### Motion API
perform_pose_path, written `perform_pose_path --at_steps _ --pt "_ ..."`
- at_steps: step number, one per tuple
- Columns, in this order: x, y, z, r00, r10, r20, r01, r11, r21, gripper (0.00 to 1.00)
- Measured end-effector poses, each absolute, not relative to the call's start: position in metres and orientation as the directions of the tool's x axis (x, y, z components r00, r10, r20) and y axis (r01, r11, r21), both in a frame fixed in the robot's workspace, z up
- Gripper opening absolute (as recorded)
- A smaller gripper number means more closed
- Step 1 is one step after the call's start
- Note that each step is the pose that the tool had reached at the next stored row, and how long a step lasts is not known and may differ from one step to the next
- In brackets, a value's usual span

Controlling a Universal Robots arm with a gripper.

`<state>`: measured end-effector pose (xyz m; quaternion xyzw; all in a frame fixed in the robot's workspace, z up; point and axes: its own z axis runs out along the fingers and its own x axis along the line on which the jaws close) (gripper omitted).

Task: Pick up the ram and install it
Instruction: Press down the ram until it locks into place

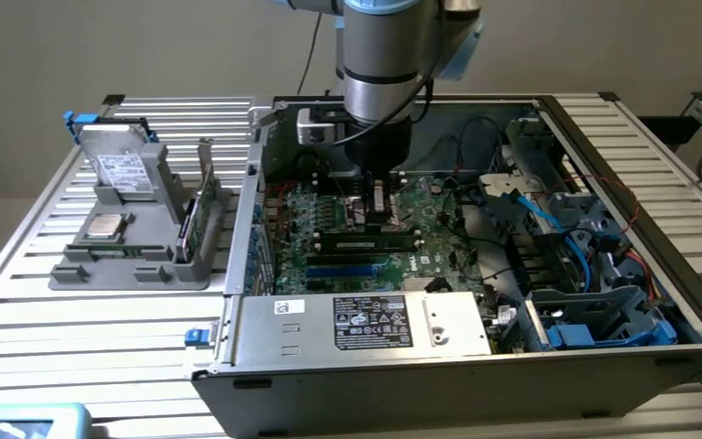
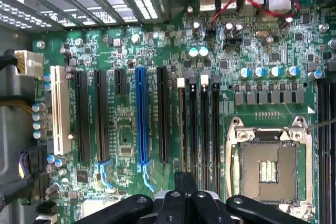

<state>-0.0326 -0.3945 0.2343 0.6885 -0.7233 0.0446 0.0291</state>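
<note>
Hovering closed black claw (image 1: 382, 218) | flat green ram (image 1: 367, 244) seated in slot

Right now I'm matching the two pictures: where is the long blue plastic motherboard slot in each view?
Exterior view: the long blue plastic slot lies on the board, below the grey robot arm in the picture.
Wrist view: it stands between black slots.
Shared landmark: the green motherboard.

Green motherboard (image 2: 262, 51), blue slot (image 2: 140, 119), black claw (image 2: 181, 203).
</note>
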Motion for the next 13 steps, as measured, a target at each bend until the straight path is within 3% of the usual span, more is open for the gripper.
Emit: perform_pose_path --at_steps 13 --pt "-0.057 -0.395 0.234 -0.050 -0.993 0.103 -0.998 0.048 -0.026 0.11"
